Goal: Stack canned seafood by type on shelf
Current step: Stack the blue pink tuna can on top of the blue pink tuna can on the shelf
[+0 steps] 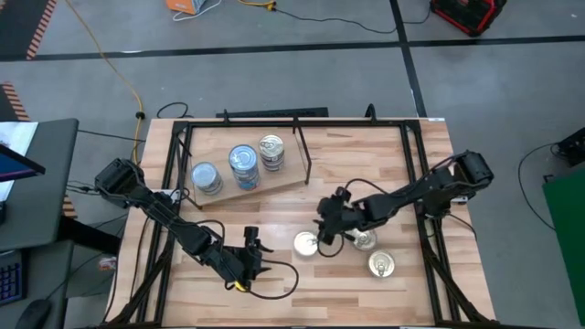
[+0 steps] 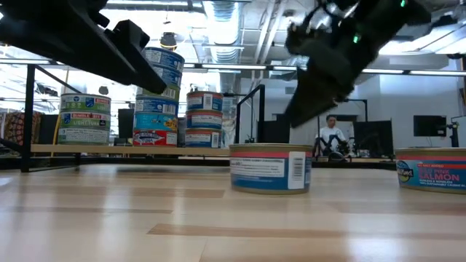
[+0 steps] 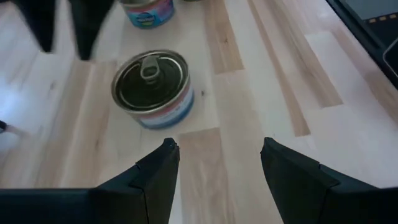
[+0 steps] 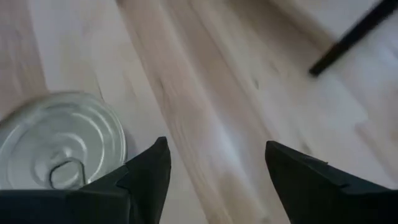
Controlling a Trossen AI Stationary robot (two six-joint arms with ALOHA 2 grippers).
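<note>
Three stacks of round, flat metal tins [image 1: 243, 167] stood on the pale plywood shelf [image 1: 274, 189] at far left. The left gripper [image 1: 252, 255] hovered empty, fingers apart. The right gripper [image 1: 325, 239], also spread and empty, hung just beside a silver-lidded tin [image 1: 305, 244].

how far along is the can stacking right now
Done: three stacks of cans stand on the shelf. In hand: nothing; the right gripper hovers open beside a loose can, and the left gripper waits open, empty. Left: three cans on the table, including a salmon can.
</note>
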